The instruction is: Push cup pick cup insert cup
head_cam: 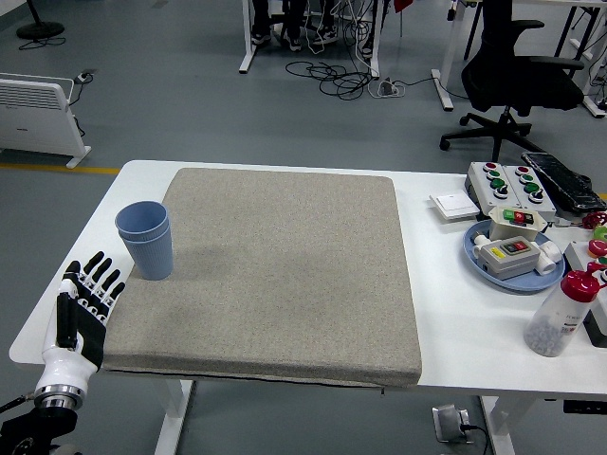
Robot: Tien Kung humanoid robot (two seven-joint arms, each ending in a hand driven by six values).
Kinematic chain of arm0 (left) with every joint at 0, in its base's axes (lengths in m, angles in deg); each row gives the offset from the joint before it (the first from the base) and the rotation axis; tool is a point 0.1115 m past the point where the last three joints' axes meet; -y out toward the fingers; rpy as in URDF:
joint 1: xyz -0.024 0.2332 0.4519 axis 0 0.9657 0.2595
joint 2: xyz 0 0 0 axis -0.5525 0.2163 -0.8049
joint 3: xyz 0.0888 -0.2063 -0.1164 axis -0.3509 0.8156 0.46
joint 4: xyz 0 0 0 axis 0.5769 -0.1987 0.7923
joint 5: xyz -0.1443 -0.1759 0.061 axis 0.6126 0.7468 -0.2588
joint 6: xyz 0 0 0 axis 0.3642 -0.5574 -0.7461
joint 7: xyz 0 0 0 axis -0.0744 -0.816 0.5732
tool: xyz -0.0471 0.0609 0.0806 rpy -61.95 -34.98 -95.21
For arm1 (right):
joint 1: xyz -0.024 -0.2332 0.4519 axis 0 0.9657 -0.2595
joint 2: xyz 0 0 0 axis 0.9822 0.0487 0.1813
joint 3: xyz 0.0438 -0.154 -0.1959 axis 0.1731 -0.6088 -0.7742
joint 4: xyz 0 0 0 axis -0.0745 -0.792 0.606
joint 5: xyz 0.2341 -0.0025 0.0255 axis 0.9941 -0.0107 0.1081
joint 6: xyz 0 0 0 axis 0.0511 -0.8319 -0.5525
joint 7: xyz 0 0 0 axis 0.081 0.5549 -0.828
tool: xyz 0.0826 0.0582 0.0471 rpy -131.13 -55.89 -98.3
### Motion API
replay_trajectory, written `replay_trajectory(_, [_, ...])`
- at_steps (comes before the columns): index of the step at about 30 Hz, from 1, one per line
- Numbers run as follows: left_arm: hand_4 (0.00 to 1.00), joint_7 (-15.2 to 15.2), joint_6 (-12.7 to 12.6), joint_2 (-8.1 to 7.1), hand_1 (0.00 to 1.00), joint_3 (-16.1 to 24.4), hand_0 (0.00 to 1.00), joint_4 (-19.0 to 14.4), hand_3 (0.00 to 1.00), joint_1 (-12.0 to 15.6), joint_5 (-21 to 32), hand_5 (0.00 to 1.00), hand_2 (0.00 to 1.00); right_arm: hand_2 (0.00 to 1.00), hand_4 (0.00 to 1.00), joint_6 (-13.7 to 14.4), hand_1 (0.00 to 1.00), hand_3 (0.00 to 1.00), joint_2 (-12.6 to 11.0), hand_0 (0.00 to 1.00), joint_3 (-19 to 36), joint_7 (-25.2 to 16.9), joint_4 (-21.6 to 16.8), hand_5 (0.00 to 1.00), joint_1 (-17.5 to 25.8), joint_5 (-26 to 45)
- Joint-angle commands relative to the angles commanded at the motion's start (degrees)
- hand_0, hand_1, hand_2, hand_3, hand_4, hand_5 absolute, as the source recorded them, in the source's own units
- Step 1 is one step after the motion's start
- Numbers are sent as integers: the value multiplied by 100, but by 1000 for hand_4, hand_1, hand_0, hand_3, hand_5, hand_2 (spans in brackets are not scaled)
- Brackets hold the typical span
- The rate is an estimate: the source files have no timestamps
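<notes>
Grey mat (275, 275) covers the white worktop (455, 313). Cups (145, 239), nested and upright, stand at the mat's left edge. Left hand (83, 308), fingers spread and empty, sits lower left; cups lie up-right of it. Right hand unseen.

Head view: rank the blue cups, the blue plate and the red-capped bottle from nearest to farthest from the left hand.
From the left hand, open at the table's near-left corner:
1. The blue cups, stacked on the mat's left edge, just beyond the hand.
2. The blue plate, far across on the right, holding a button box.
3. The red-capped bottle, farther right still, near the table's right edge.
</notes>
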Motion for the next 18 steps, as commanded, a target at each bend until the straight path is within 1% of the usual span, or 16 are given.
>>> replay_trajectory(5, [570,-43,-32,-5,889,-5,862,49,845,4,1,998,906,653,111,-22,654,581,-11,725,46,-4,0,555,0,-77])
replay_trajectory(7, [570,-32,-16,-3,889,4,862,63,845,9,-12,998,906,653,111,-35,654,581,-15,725,54,11,0,555,-16,-165])
replay_trajectory(9, [570,21,60,-12,889,64,862,61,845,30,-89,998,906,653,111,-32,654,581,-14,725,45,9,0,555,-18,-191])
replay_trajectory(11, [569,53,143,-33,893,131,872,57,851,49,-143,998,915,653,109,-26,653,581,-16,726,46,7,0,554,-11,-151])
replay_trajectory(13, [569,112,230,-101,893,223,872,54,851,83,-196,998,915,653,109,-18,653,581,-25,726,53,-3,0,554,-13,-125])
replay_trajectory(15, [569,141,239,-142,893,280,872,60,851,113,-210,998,915,653,109,-13,653,581,-29,726,70,-10,0,554,-19,-133])
replay_trajectory(18, [570,128,221,-149,895,350,883,99,859,165,-207,998,926,652,110,-13,653,580,-38,726,87,-19,0,553,-25,-146])
